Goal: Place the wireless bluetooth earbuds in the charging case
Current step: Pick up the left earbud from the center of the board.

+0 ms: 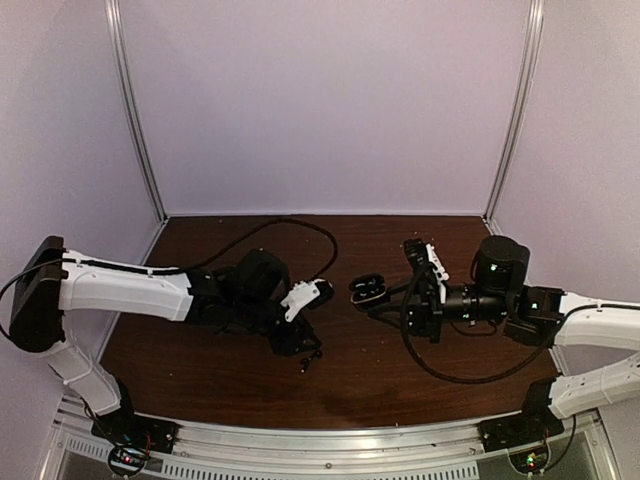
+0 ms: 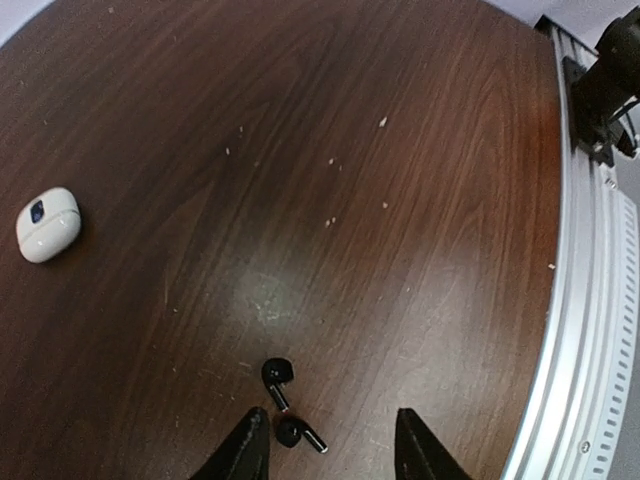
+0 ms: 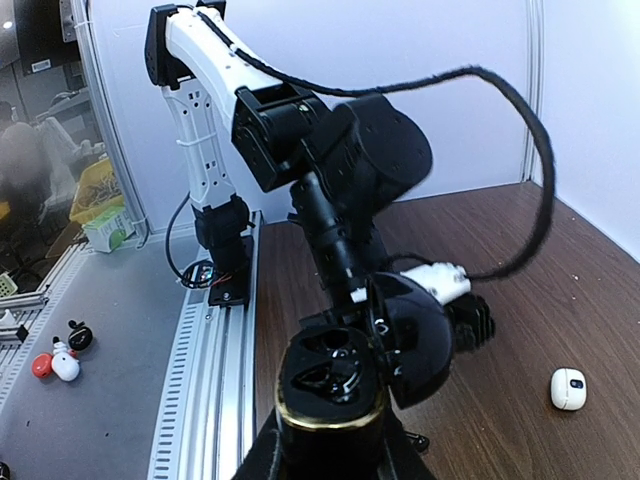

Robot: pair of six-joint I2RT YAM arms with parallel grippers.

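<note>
The left tool [image 2: 330, 458] is hanging low over the dark wooden surface [image 2: 400, 200], its fingers [image 2: 245, 452] parted and grasping nothing. Two black earbuds [image 2: 277, 374] are lying on the surface. One is sitting between the fingers, close to the finger on the left of the wrist view, and the other is lying just beyond it. The right tool [image 3: 330, 455] is clenching an open black charging case [image 3: 328, 385] and holding it above the surface, its lid [image 3: 415, 340] tipped back. A closed white case [image 2: 48, 224] is resting well apart from the earbuds.
</note>
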